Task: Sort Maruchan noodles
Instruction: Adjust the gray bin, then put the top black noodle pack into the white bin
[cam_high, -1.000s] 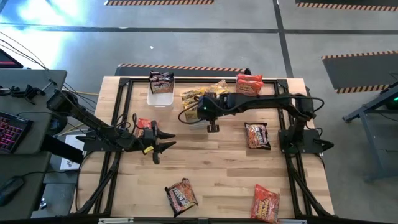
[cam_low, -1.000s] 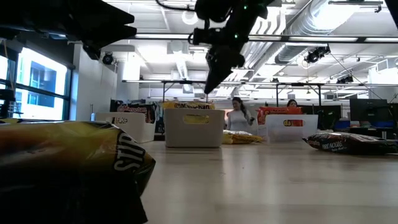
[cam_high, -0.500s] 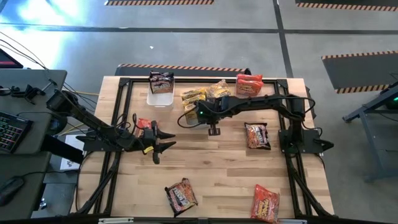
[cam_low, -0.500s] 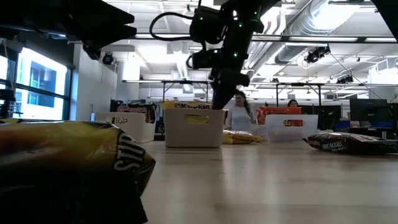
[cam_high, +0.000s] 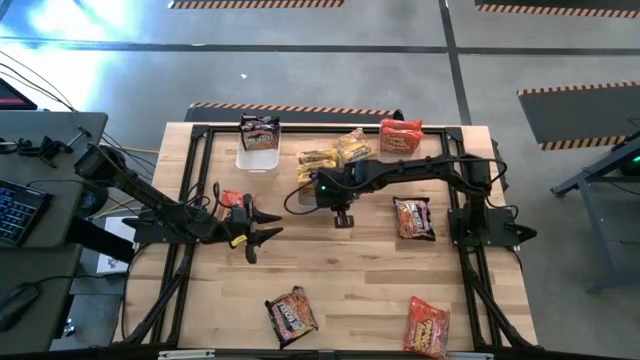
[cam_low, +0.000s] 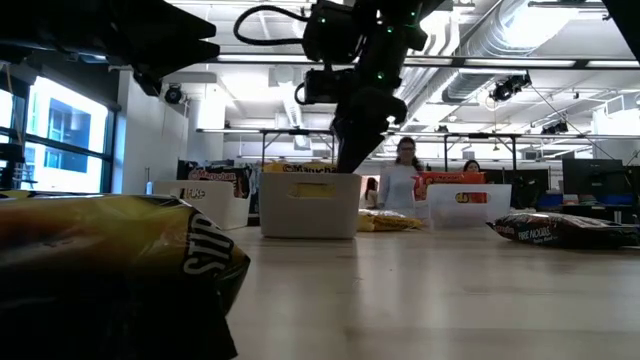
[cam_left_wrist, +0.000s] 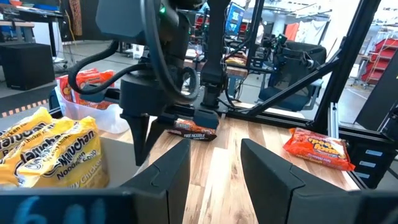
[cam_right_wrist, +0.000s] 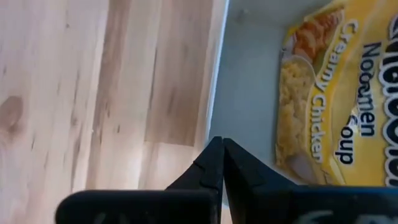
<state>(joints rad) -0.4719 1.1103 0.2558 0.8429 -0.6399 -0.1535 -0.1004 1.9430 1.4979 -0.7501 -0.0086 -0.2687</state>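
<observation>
five packets still loose, three bins partly filled
right gripper (cam_high: 342, 220) closed, empty; left gripper (cam_high: 262, 236) half open, empty, beside a red packet (cam_high: 231, 199).

- Two robot arms are seen on the table (cam_high: 350, 270), each ending in one gripper: the left gripper (cam_high: 262, 236) and the right gripper (cam_high: 341, 218).
- Three clear bins are counted along the far edge: the left bin (cam_high: 257, 156), the middle bin (cam_low: 309, 205) and the right bin (cam_low: 462, 207).
- One dark packet (cam_high: 260, 131) is counted in the left bin.
- Several yellow packets (cam_high: 335, 152) are piled at the middle bin; an exact count cannot be made.
- Two red-orange packets are counted at the right bin.
- Five packets are counted loose on the wood: a small red one (cam_high: 231, 199), a dark one (cam_high: 412, 218), another dark one (cam_high: 290, 315), an orange one (cam_high: 427, 327) and a yellow one.
- Two people (cam_low: 404, 186) are seen in the room behind.
</observation>
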